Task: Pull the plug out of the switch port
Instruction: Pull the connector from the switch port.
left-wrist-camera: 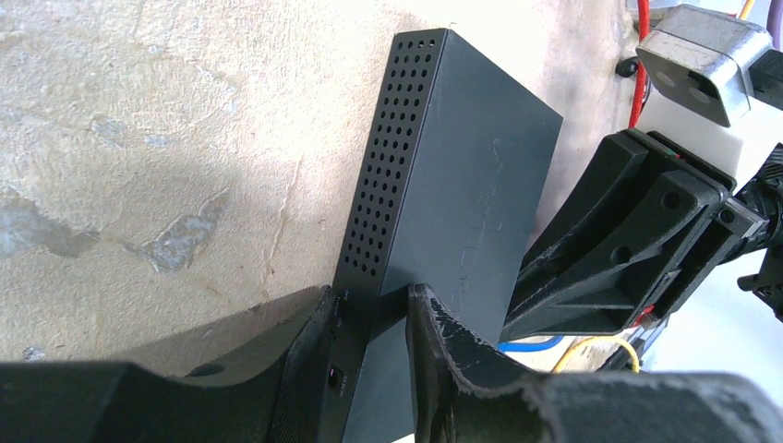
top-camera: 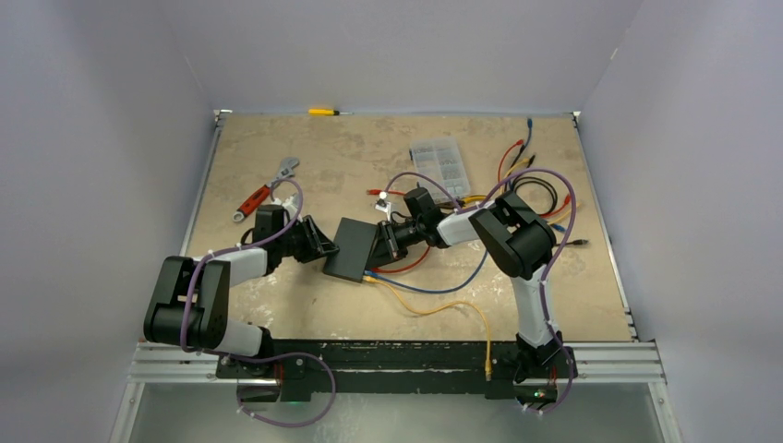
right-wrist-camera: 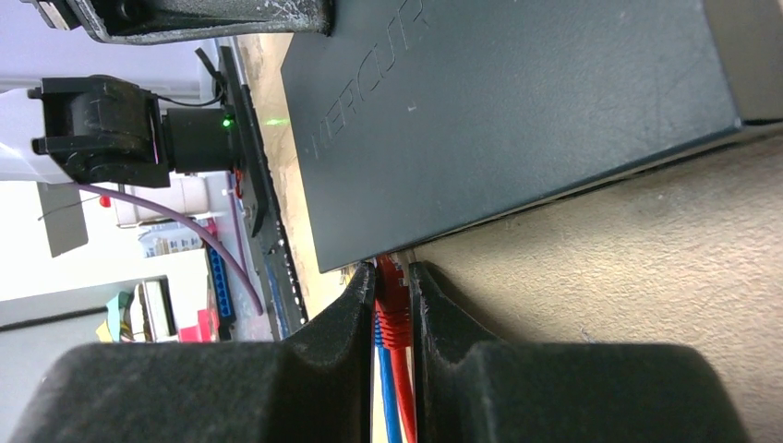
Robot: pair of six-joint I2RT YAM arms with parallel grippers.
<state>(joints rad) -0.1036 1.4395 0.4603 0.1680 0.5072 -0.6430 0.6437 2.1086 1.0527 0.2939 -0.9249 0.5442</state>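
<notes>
Mid-table point(top-camera: 305, 157), lying flat between both arms: black switch point(top-camera: 353, 249).
At left end of switch: left gripper point(left-wrist-camera: 371, 297), closed on box, one finger point(left-wrist-camera: 305, 369) each side of thin edge.
At right side of switch: right gripper point(right-wrist-camera: 390, 274), pinched tight on red plug point(right-wrist-camera: 393, 306), blue cable point(right-wrist-camera: 382, 369) behind it, outside the pinch. Plug tip against switch edge; seated or free, cannot tell.
Far left: red-handled wrench point(top-camera: 268, 189). Far edge: yellow screwdriver point(top-camera: 323, 111). Far right: clear organiser box point(top-camera: 439, 161). Near right of switch: yellow cable point(top-camera: 443, 309).
</notes>
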